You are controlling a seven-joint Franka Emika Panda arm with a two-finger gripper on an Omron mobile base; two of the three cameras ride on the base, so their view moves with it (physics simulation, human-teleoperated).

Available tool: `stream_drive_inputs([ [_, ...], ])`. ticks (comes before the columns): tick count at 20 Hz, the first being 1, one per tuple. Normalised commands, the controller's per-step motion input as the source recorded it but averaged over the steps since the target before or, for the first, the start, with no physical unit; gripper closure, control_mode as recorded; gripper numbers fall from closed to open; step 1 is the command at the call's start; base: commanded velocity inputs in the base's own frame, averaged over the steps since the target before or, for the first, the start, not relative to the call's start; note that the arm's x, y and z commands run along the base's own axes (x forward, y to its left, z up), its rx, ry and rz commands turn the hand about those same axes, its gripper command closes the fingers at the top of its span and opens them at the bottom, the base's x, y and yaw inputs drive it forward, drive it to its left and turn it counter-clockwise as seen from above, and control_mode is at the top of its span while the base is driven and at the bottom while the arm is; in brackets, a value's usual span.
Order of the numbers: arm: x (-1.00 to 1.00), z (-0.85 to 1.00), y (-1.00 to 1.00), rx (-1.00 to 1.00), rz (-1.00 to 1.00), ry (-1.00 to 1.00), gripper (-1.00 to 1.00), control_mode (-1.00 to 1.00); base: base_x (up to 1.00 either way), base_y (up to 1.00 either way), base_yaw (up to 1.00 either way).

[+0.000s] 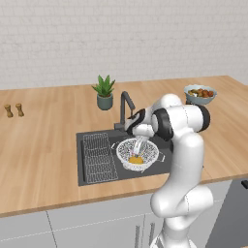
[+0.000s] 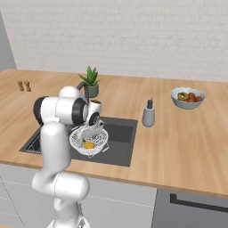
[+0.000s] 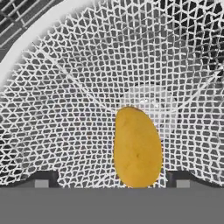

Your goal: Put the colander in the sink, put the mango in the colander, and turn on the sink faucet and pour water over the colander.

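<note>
One colander [image 1: 138, 154] sits inside the sink [image 1: 94, 180], to the right of the wire grid rack [image 1: 99, 157] that lies on the basin's left part. One mango [image 3: 138, 147] lies on the colander's mesh floor; from the base cameras it shows as a small yellow spot low in the bowl [image 2: 89, 144]. The gripper [image 3: 113, 180] hangs just above it, pointing down into the colander, with its two dark finger tips [image 3: 42, 179] spread wide, one on each side of the mango and neither touching it, so the hand is open and holds nothing. In the left base view the hand [image 1: 140, 143] reaches down over the colander's rim.

One sink faucet [image 1: 126, 107] stands at the back edge of the sink, its bent spout just behind the arm's wrist. One potted plant [image 1: 104, 92] stands on the counter [image 1: 43, 140] behind the faucet. One grey soap dispenser [image 2: 148, 113] stands just right of the sink. One grey-blue fruit bowl [image 2: 187, 97] with several reddish-orange fruits sits well apart to the right. Two small brown shakers [image 1: 14, 110] stand side by side at the far left of the counter
</note>
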Motion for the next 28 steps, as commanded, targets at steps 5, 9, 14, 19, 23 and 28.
stream_drive_inputs([
  [5,-0.19,0.73,-0.12,0.04,0.0,0.0,-1.0,-1.0,0.0,0.0,0.0],
  [9,-0.43,0.68,-0.18,0.03,0.06,-0.01,-1.0,-1.0,0.0,0.0,0.0],
  [14,-0.52,0.5,-0.22,0.02,0.18,-0.3,-1.0,-1.0,0.0,0.0,0.0],
  [19,-0.25,0.42,-0.11,0.06,0.12,-0.51,-1.0,-1.0,0.0,0.0,0.0],
  [23,-0.02,0.42,-0.19,0.26,0.04,-0.33,-1.0,-1.0,0.0,0.0,0.0],
  [28,0.06,0.5,-0.08,0.38,0.0,-0.15,-1.0,-1.0,0.0,0.0,0.0],
])
